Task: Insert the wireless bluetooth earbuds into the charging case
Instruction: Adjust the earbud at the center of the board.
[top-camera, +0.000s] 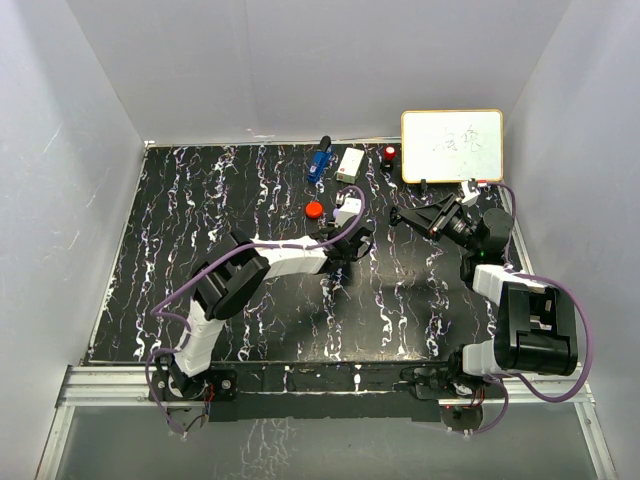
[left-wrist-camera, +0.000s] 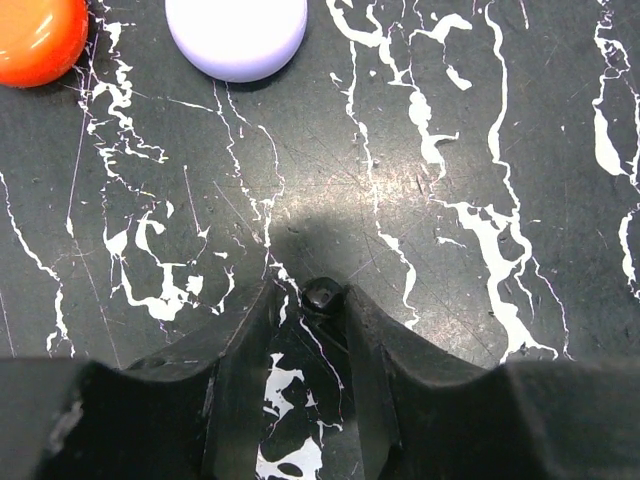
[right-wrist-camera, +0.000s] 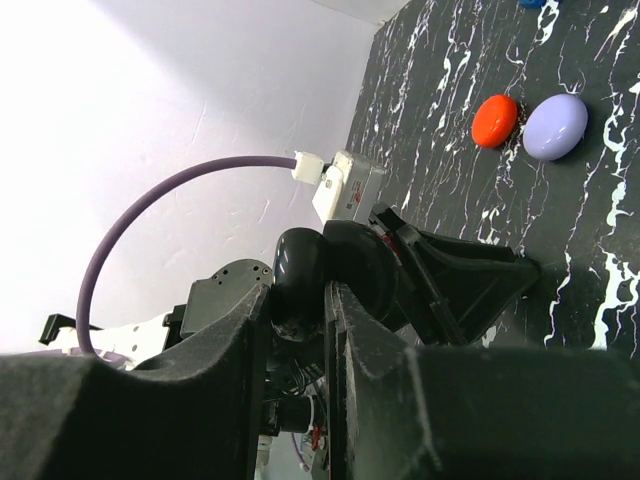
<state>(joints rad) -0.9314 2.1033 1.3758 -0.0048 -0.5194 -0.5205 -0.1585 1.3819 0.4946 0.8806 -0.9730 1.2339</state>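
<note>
My left gripper (left-wrist-camera: 320, 302) is low over the table, its fingertips closing on a tiny black earbud (left-wrist-camera: 321, 294). In the top view it sits mid-table (top-camera: 350, 246). My right gripper (right-wrist-camera: 300, 300) is shut on a glossy black rounded charging case (right-wrist-camera: 300, 262) and holds it in the air, sideways, just right of the left gripper (top-camera: 398, 214). A red round case (left-wrist-camera: 35, 35) and a lavender round case (left-wrist-camera: 236, 35) lie shut on the table beyond the left gripper. Both also show in the right wrist view, red (right-wrist-camera: 494, 120) and lavender (right-wrist-camera: 555, 127). No other earbuds are visible.
Along the table's back edge stand a whiteboard (top-camera: 452, 146), a white box (top-camera: 351, 164), a blue object (top-camera: 320, 160) and a small red item (top-camera: 389, 154). The red case (top-camera: 314, 209) lies just behind the left wrist. Grey walls enclose the black marbled table (top-camera: 200, 250).
</note>
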